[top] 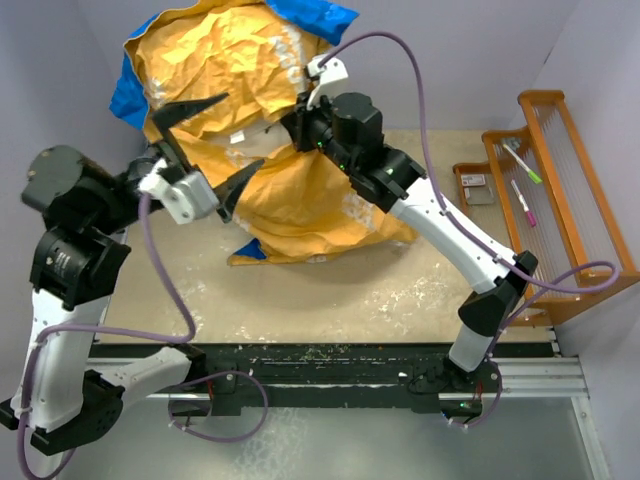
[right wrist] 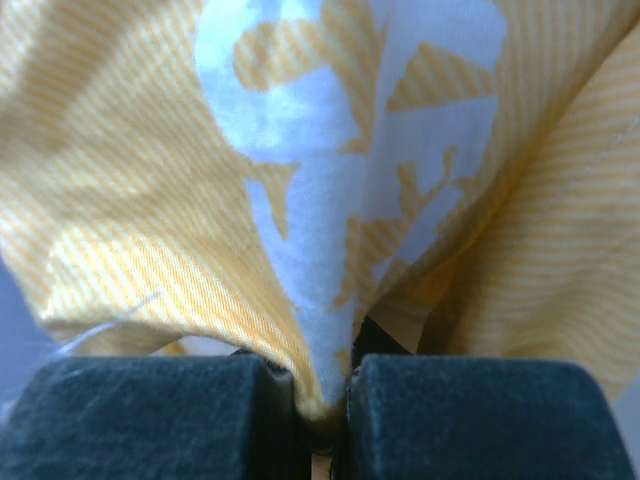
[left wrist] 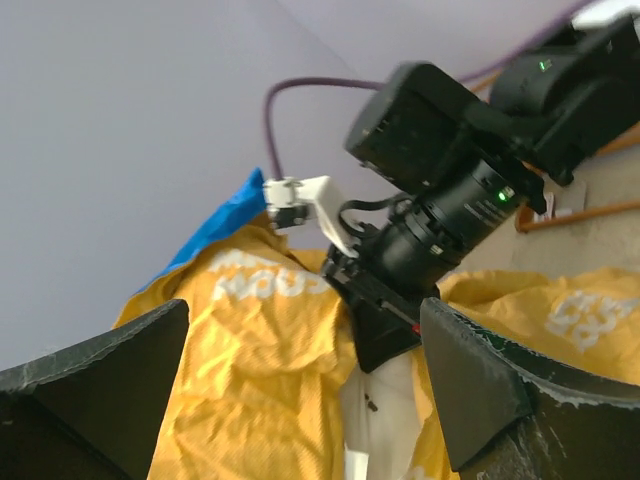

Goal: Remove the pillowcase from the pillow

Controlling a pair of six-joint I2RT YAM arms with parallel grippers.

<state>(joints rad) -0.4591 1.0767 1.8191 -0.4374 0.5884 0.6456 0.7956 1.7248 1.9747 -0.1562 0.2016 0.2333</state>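
The pillowcase (top: 290, 170) lies bunched at the back of the table. It is mostly yellow-orange inside-out, with blue (top: 315, 15) at its far edges. A strip of the white pillow (left wrist: 400, 400) shows through a gap in the fabric in the left wrist view; the rest is covered. My right gripper (top: 302, 112) is shut on a fold of the yellow-orange fabric (right wrist: 320, 300), pinched between its pads (right wrist: 160, 420). My left gripper (top: 215, 145) is open wide over the left part of the pillowcase and holds nothing. Its fingers (left wrist: 100, 400) frame the fabric and the right gripper's head (left wrist: 420, 250).
A wooden rack (top: 570, 180) with pens stands at the right edge. A small box (top: 475, 183) lies beside it. Purple walls close the back and both sides. The tabletop (top: 350, 290) is bare and scuffed in front of the pillowcase.
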